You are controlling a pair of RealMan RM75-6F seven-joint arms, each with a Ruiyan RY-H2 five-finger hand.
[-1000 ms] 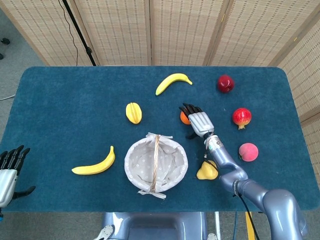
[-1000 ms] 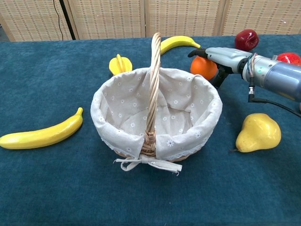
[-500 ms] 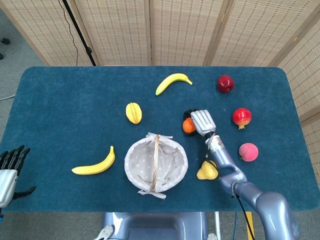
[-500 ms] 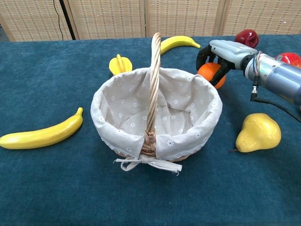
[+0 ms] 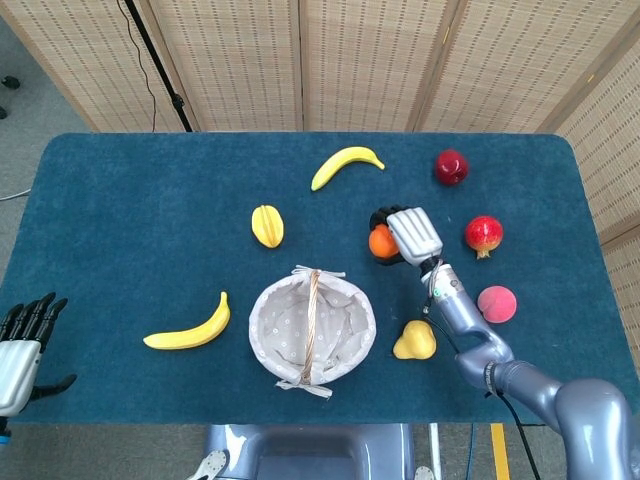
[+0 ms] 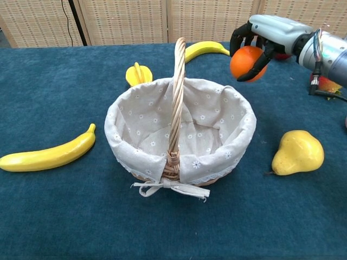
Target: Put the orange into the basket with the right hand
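The right hand (image 6: 259, 39) is raised above the desk, its dark fingers (image 6: 255, 67) curled around the orange (image 6: 245, 63) from the side, its pale back turned up. Its grey forearm runs back toward the near right corner. The left hand (image 5: 22, 345) hovers at the near left edge, holding nothing, fingers (image 5: 30, 314) spread.

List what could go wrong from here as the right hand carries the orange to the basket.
1. The right hand holds the orange from the side with its underside bare, so it may slip and drop onto the table.
2. The basket has a tall upright handle; a low path across could knock it and shift the basket.
3. Released too early, the orange could hit the rim and roll toward the pear.
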